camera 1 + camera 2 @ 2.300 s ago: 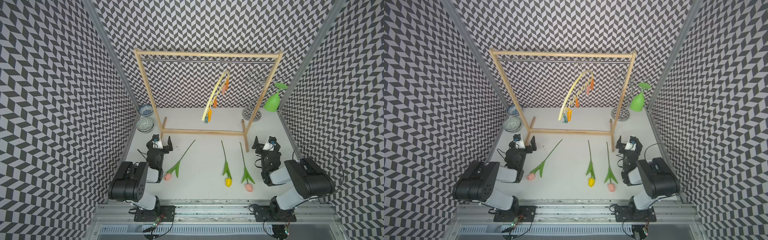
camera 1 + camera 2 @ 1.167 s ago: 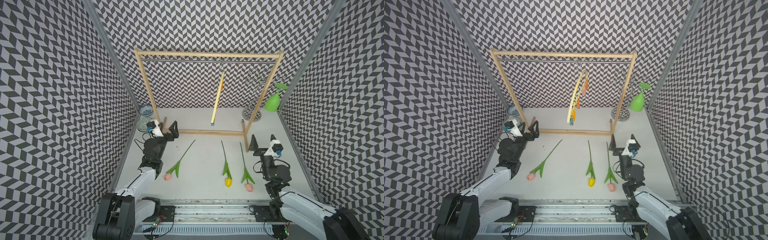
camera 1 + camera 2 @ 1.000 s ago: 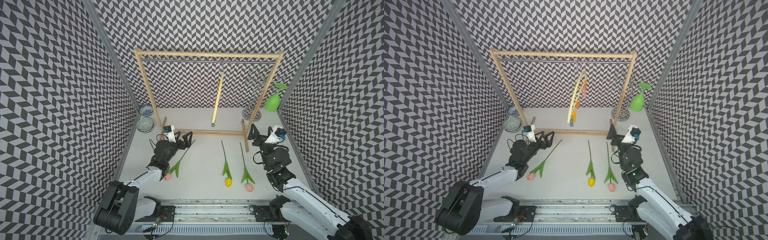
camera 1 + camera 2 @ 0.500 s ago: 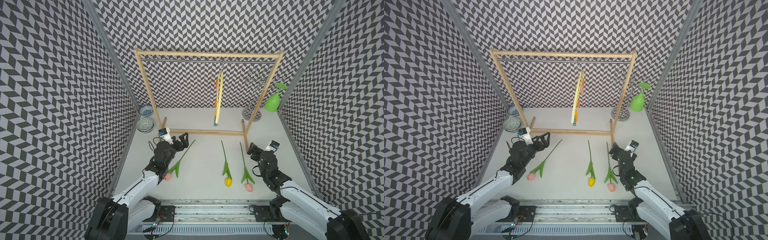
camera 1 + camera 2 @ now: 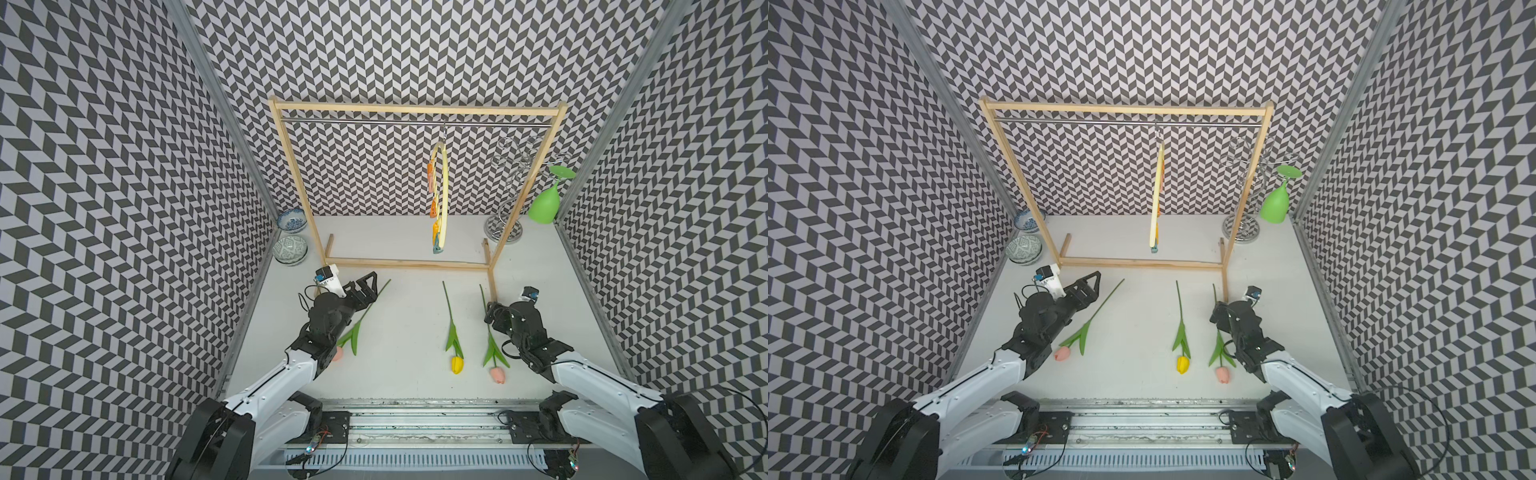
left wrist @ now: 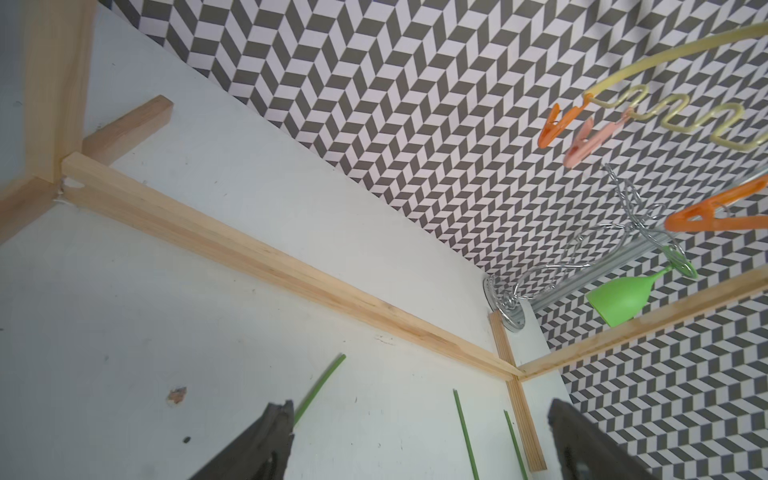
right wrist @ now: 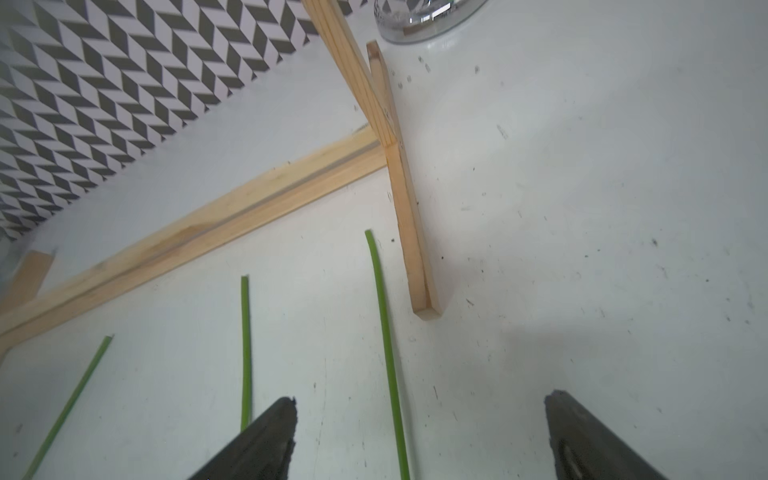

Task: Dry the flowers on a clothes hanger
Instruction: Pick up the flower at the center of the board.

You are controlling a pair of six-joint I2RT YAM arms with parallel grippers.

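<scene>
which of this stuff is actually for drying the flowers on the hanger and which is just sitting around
For the job: lone pink tulip, yellow tulip, second pink tulip beside it, clothes hanger with its clothespins.

Just lying about: blue-and-white bowl, grey patterned bowl, spiral wire stand, green glass, wooden rack (it only holds the hanger up).

My left arm [image 5: 286, 374] stretches forward from its base at the near edge, the white forearm leading to a black wrist. My left gripper [image 5: 368, 286] points ahead and slightly toward the middle, its two dark fingers [image 6: 266, 440] spread wide, holding nothing. My right arm [image 5: 590, 376] reaches forward too, its black wrist bent downward. My right gripper [image 5: 490, 316] is angled low and ahead, its jaws wide apart and clamped on nothing.
</scene>
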